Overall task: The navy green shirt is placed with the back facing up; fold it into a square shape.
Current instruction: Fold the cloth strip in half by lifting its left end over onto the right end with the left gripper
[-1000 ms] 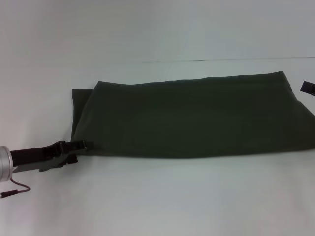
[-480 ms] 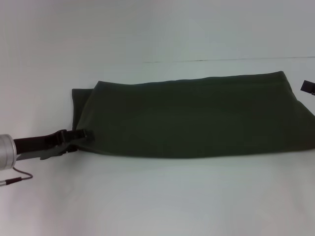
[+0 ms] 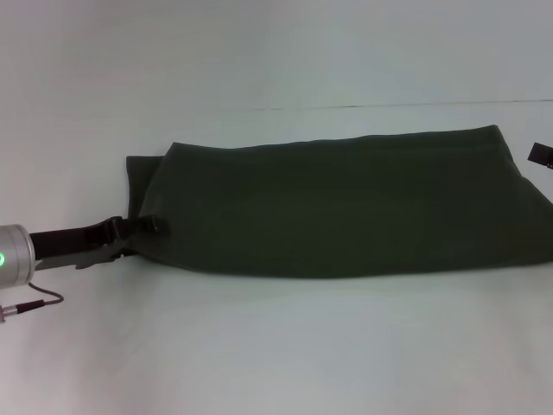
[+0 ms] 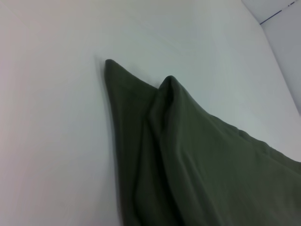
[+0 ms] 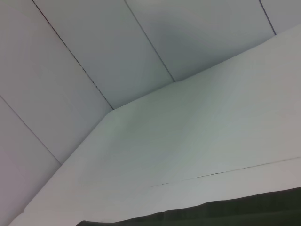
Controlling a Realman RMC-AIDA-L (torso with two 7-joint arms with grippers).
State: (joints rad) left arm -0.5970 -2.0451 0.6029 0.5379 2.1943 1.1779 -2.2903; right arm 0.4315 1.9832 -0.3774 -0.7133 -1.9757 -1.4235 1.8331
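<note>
The navy green shirt (image 3: pixel 346 207) lies on the white table (image 3: pixel 276 346) as a long folded band, running from left of centre to the right edge of the head view. A lower layer sticks out at its left end. My left gripper (image 3: pixel 145 235) is open at the shirt's near left corner, with one finger (image 3: pixel 152 224) over the cloth edge. The left wrist view shows that end's layered corners (image 4: pixel 197 160) close up. Only a black sliver of my right gripper (image 3: pixel 541 156) shows, at the far right by the shirt's far right corner. The shirt's edge (image 5: pixel 211 214) shows in the right wrist view.
A thin seam (image 3: pixel 389 106) crosses the table behind the shirt. A red-tipped cable (image 3: pixel 26 304) hangs below my left wrist. Panelled walls (image 5: pixel 94 47) stand beyond the table.
My left gripper has moved up and to the right, from just off the shirt's near left corner onto its edge. That corner has been pushed inward a little; the rest of the shirt and the right gripper have not moved.
</note>
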